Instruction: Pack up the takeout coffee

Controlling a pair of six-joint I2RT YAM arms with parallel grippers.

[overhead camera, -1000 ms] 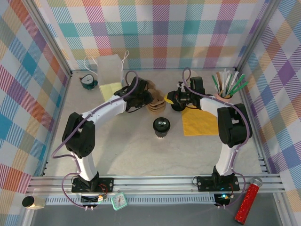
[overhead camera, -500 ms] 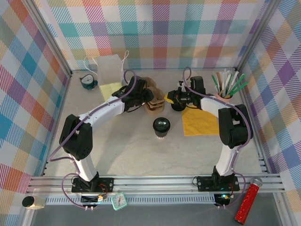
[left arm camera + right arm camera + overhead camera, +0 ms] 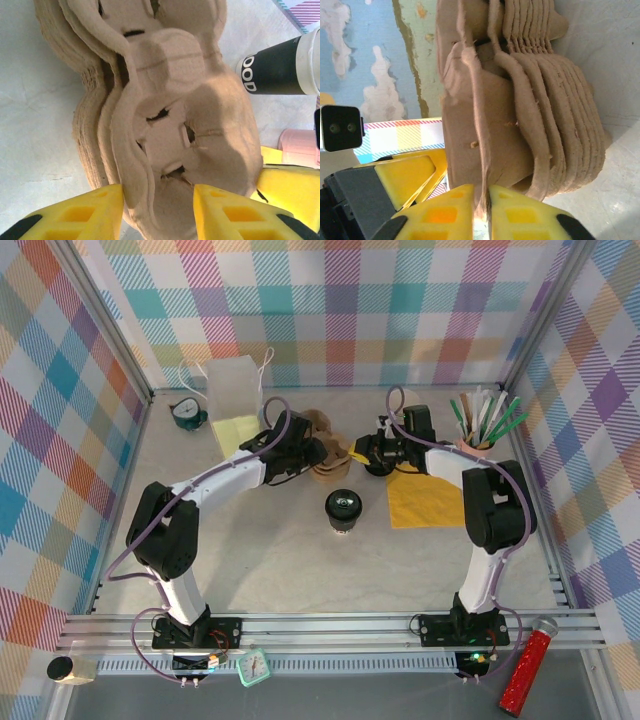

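A stack of brown pulp cup carriers (image 3: 327,473) sits toward the far side of a pale table (image 3: 280,560), with both arms reaching in to it from either side. The takeout coffee (image 3: 344,507), a small black cup with a glossy black lid, stands upright on the table a short way on the near side of the stack, touching nothing and with no gripper on it. The left gripper (image 3: 159,191) comes at the stack from its left. Its yellow fingers (image 3: 75,215) stand apart, with one end of the top carrier (image 3: 175,115) lying beyond them and nothing in their grip. The right gripper (image 3: 481,194) comes at the stack from its right. Its jaws are nearly together, pinching a thin upright edge of that same top carrier, which stands a little away from the layers beneath it. In the left wrist view a lidless black cup (image 3: 275,67) with a cream rim and white lettering sits just to the right of the stack. A yellow napkin (image 3: 425,502) lies flat to the right of the stack and a little nearer the arm bases. A translucent bag (image 3: 233,388) stands to the stack's left, toward the back wall.
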